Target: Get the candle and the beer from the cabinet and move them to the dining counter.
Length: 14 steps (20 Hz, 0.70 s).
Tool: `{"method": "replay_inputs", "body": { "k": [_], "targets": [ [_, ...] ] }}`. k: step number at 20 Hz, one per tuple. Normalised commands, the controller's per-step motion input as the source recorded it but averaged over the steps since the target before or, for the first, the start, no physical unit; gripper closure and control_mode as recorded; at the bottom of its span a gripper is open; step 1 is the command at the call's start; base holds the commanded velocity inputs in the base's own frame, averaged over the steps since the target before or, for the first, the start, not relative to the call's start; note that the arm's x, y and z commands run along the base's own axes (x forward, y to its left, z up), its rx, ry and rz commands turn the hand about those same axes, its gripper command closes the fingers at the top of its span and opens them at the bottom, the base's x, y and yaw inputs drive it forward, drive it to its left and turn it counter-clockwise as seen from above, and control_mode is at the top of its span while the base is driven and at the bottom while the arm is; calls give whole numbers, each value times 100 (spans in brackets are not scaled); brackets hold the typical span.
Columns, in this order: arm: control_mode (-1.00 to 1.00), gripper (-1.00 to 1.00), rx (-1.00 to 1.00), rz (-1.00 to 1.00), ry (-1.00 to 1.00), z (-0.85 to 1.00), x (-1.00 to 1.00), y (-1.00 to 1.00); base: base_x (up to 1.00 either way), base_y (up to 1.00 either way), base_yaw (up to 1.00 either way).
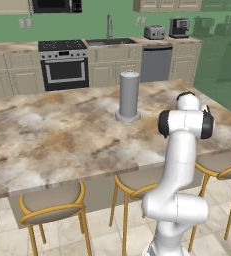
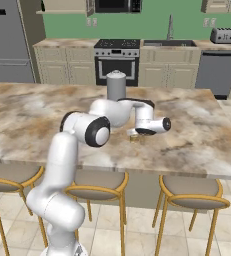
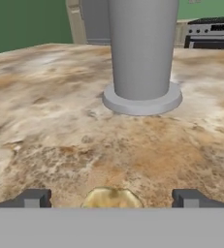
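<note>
With its jaws spread wide and holding nothing, the gripper (image 3: pixel 111 198) hangs low over the dining counter (image 3: pixel 45 121), the candle (image 3: pixel 112 197) sitting between the fingertips, the grey cylinder (image 3: pixel 141 53) standing beyond.

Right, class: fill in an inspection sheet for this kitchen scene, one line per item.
Surface: dining counter, marbled brown-and-cream stone.
Job's things: candle sits on the counter between the open fingers; beer nothing seen.
Clutter: grey cylinder on a round base stands upright beyond the candle.
Grippers: gripper open, low over the counter, fingers either side of the candle, apart from it.
Cables: nothing seen.
Surroundings: stools along the near edge; oven, sink, toaster at the far wall.
</note>
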Motion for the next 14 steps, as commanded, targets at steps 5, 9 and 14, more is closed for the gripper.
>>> {"method": "replay_inputs", "body": {
  "k": [5,9,14],
  "targets": [
    [-100,-100,0,-8,0,69,-17,0,0,0,0],
    [-100,-100,0,-14,0,68,-37,0,0,0,0],
    [-100,-100,0,-20,0,62,-37,6,0,0,0]
  ]
}}
